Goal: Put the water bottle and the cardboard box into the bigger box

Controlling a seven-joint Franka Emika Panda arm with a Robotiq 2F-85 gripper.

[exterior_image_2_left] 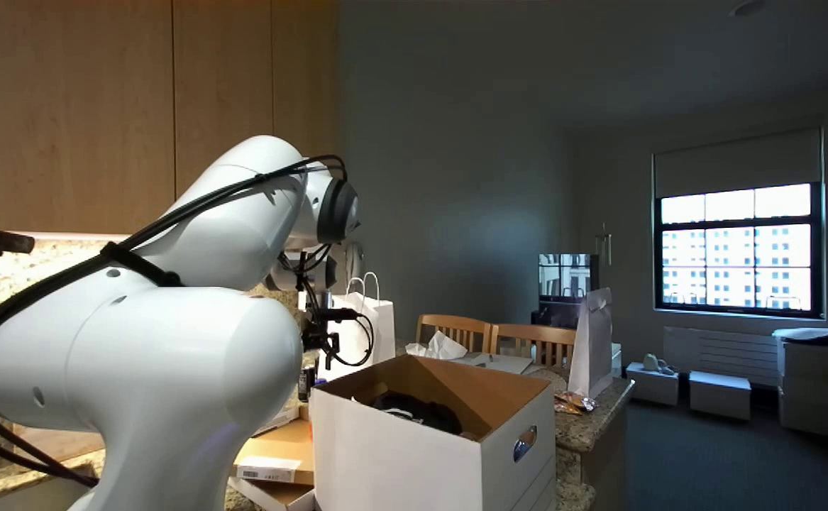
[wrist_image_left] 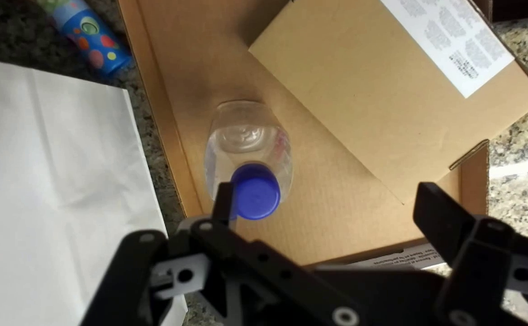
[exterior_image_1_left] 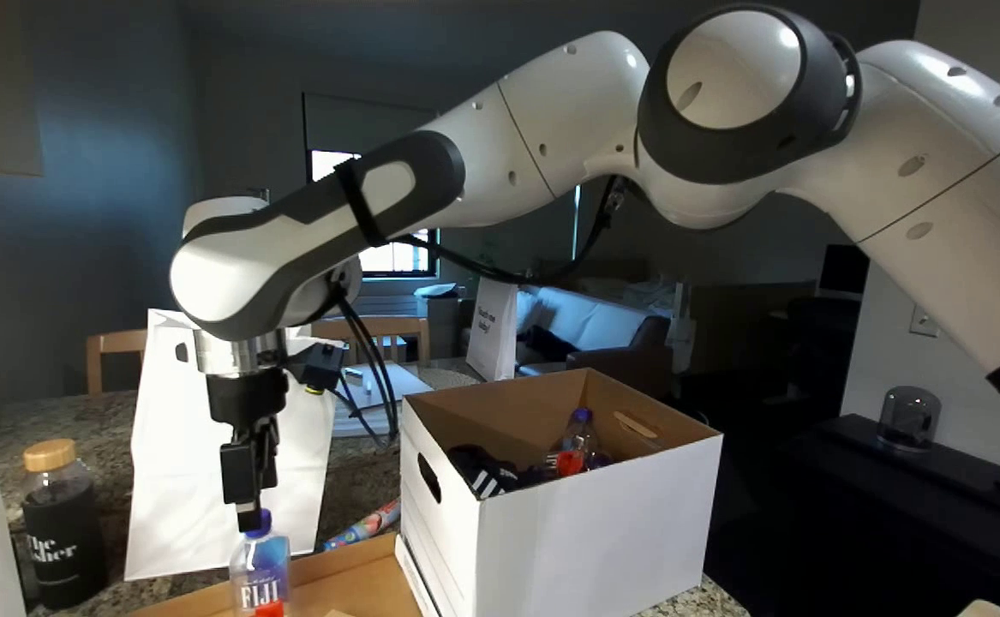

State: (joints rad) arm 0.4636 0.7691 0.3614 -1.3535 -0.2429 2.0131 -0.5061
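Wrist view: jaws spread wide, nothing gripped, poised over the small, clear, blue-capped plastic water bottle (wrist_image_left: 248, 145), which is stood upright in a shallow brown cardboard tray (wrist_image_left: 336, 222). Cap (wrist_image_left: 257, 192) is seen off-centre, right by one black finger (wrist_image_left: 223, 203); contact can't be told. Slim, plain brown, white-labelled cardboard box (wrist_image_left: 390, 99) is laid askew across the same tray, one end seemingly over its edge. Large white-sided, brown-lined box (exterior_image_1_left: 594, 544) is set beside the tray, as shown in an exterior view; a similar blue-capped clear bottle (exterior_image_1_left: 581, 439) is seen inside it. Step in hand is judged to be the bottle pick, at alignment; slim box likely to be left for after. Next move: jaws to be shifted sideways until the bottle is centred, other finger kept off the slim box's corner, then lowered past the cap and closed.
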